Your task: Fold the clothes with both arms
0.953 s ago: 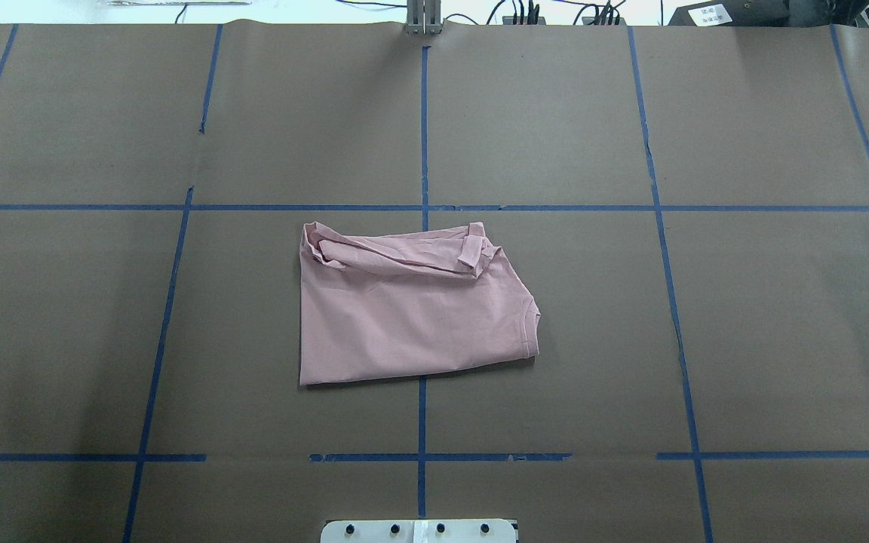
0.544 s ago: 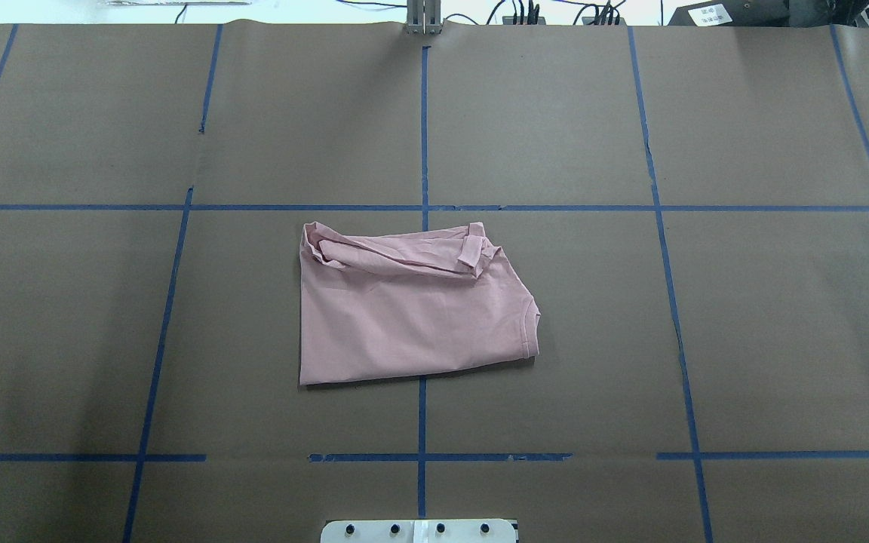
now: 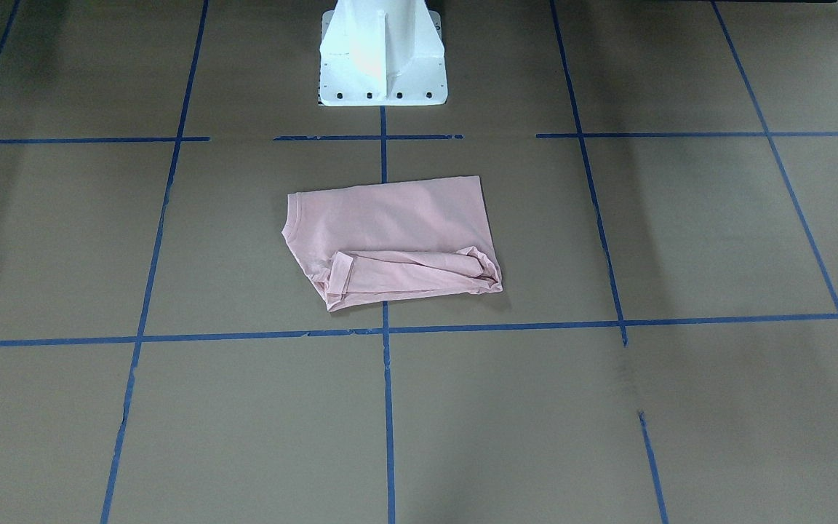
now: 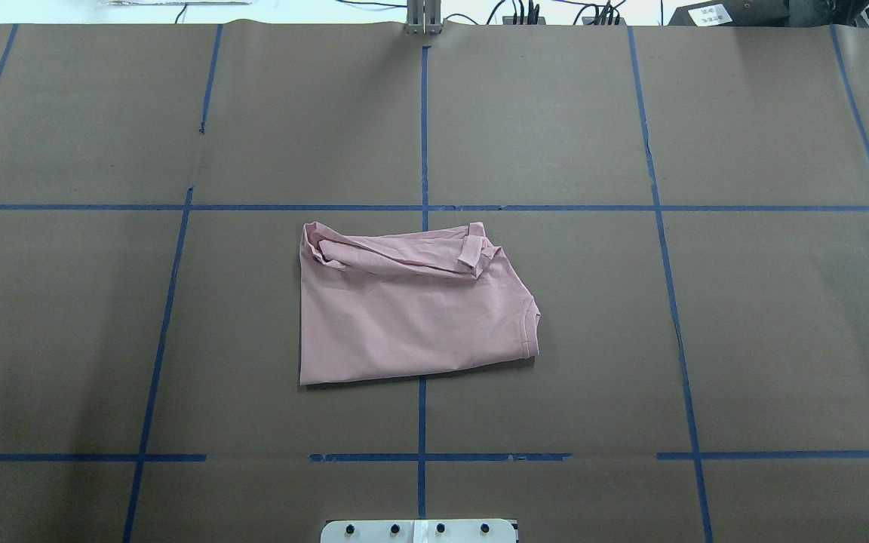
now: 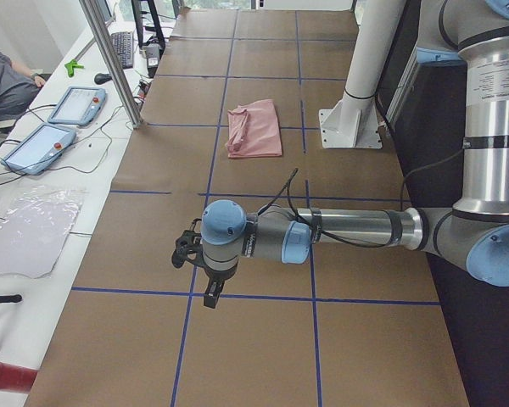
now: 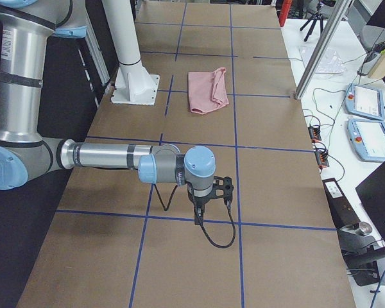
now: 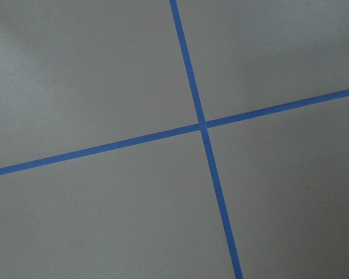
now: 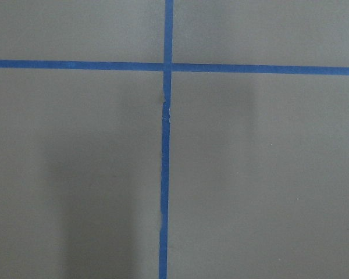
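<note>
The pale pink T-shirt [image 4: 412, 309] lies folded into a rough rectangle near the table's middle, with a bunched sleeve roll along its far edge. It also shows in the front view [image 3: 390, 233] and both side views [image 5: 254, 129] [image 6: 207, 90]. Its print is hidden. My left gripper [image 5: 205, 280] hangs over bare table far to the left of the shirt. My right gripper [image 6: 205, 199] hangs far to the right of it. Both show only in the side views, so I cannot tell whether they are open or shut. The wrist views show only brown paper and blue tape.
The table is covered in brown paper [image 4: 744, 317] with a blue tape grid. The white pedestal base [image 3: 381, 65] stands on the near side of the shirt. Tablets [image 5: 76, 103] and cables lie along the far edge beside a metal post [image 5: 110, 59]. A person [image 5: 0, 85] sits there.
</note>
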